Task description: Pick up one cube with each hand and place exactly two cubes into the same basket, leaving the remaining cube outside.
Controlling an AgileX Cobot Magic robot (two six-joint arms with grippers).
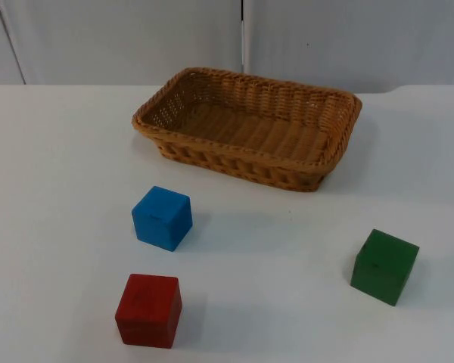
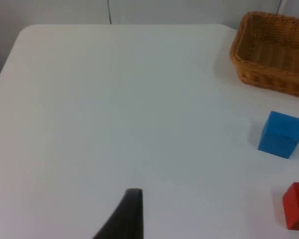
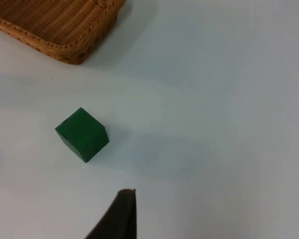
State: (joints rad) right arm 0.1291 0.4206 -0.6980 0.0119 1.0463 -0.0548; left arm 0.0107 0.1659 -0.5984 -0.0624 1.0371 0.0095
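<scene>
An empty wicker basket (image 1: 234, 160) stands at the back middle of the white table. In front of it to the left sits a blue cube (image 1: 162, 218), and a red cube (image 1: 148, 310) lies nearer the front edge. A green cube (image 1: 384, 266) rests alone at the front right. My left gripper (image 2: 124, 219) hovers over bare table well left of the blue cube (image 2: 280, 134) and red cube (image 2: 296, 205). My right gripper (image 3: 117, 219) hangs above the table a short way from the green cube (image 3: 82, 134). Neither gripper touches a cube.
The grey partition wall (image 1: 136, 38) closes off the table behind the basket. The table's rounded far left corner (image 2: 27, 30) and the basket's wall (image 2: 269, 79) lie ahead of the left gripper. A corner of the basket (image 3: 50, 47) lies beyond the green cube.
</scene>
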